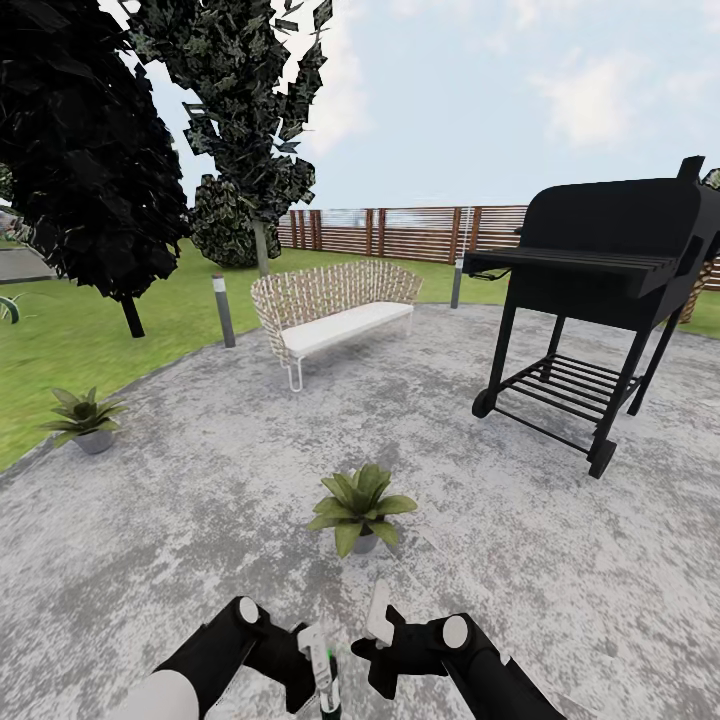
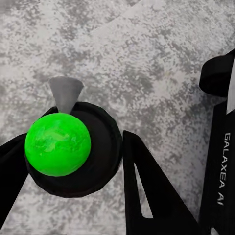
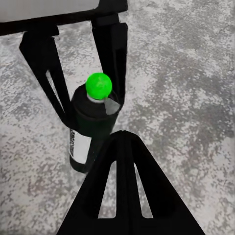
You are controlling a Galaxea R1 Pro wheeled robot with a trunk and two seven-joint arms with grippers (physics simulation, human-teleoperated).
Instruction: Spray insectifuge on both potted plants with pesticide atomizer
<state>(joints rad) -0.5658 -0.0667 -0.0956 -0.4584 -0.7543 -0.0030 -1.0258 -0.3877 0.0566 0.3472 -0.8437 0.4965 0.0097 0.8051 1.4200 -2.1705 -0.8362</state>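
The pesticide atomizer point(image 1: 325, 668) is a dark bottle with a bright green top point(image 2: 58, 144) and a grey nozzle point(image 2: 65, 93). My left gripper point(image 1: 312, 668) is shut on it, low over the grey stone patio. In the right wrist view the atomizer point(image 3: 85, 132) stands upright between the left gripper's fingers point(image 3: 115, 58). My right gripper point(image 1: 380, 628) hovers just beside it, its fingers point(image 3: 122, 161) together and empty. One potted plant point(image 1: 360, 508) sits on the patio straight ahead of both grippers. A second potted plant point(image 1: 85, 415), in a grey pot, stands at the patio's left edge.
A black barbecue grill point(image 1: 600, 290) stands at the right, a wicker bench point(image 1: 335, 310) further back in the middle. Short bollard lights point(image 1: 224, 310) mark the patio rim. Lawn point(image 1: 60, 340), dark trees point(image 1: 90, 150) and a slatted wooden fence point(image 1: 400, 230) lie beyond.
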